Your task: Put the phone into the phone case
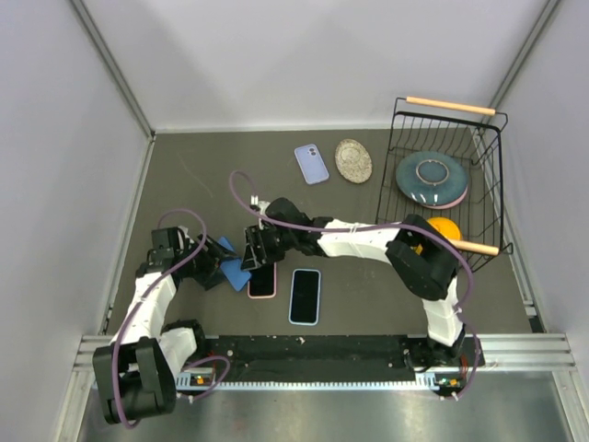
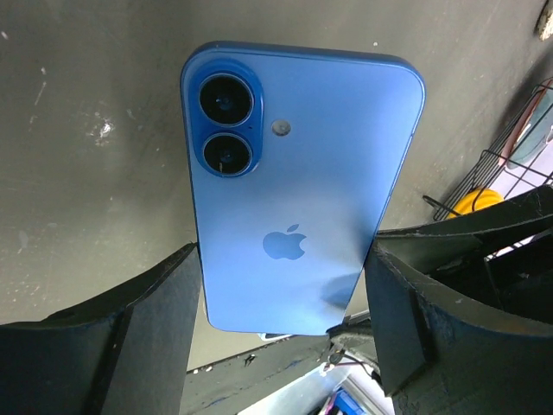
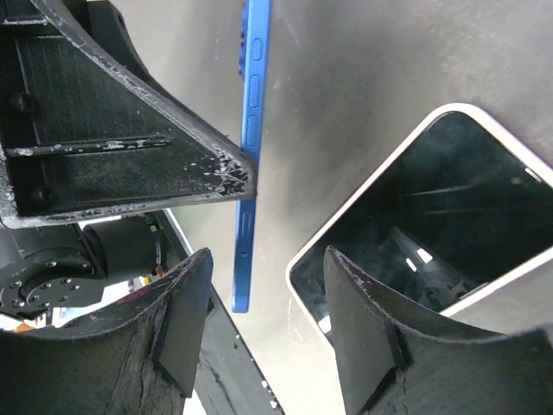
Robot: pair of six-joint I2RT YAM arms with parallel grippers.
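Note:
My left gripper [image 1: 219, 265] is shut on a blue phone [image 2: 298, 190], its back with two lenses and a logo facing the wrist camera; in the top view the phone [image 1: 233, 267] is held tilted above the table. My right gripper [image 1: 255, 258] is open right beside it. In the right wrist view the blue phone [image 3: 251, 147] shows edge-on, its lower end between my open fingers [image 3: 183, 324], not touched. A pink-rimmed phone, dark screen up, lies flat just right of the phone; it also shows in the right wrist view [image 3: 432, 216].
A dark phone or case with a pale blue rim [image 1: 305, 296] lies right of the pink one. A lavender case [image 1: 311, 164] and a speckled oval dish [image 1: 353, 160] lie at the back. A wire basket [image 1: 488, 184] with a teal plate [image 1: 431, 179] and an orange object [image 1: 444, 227] stands at the right.

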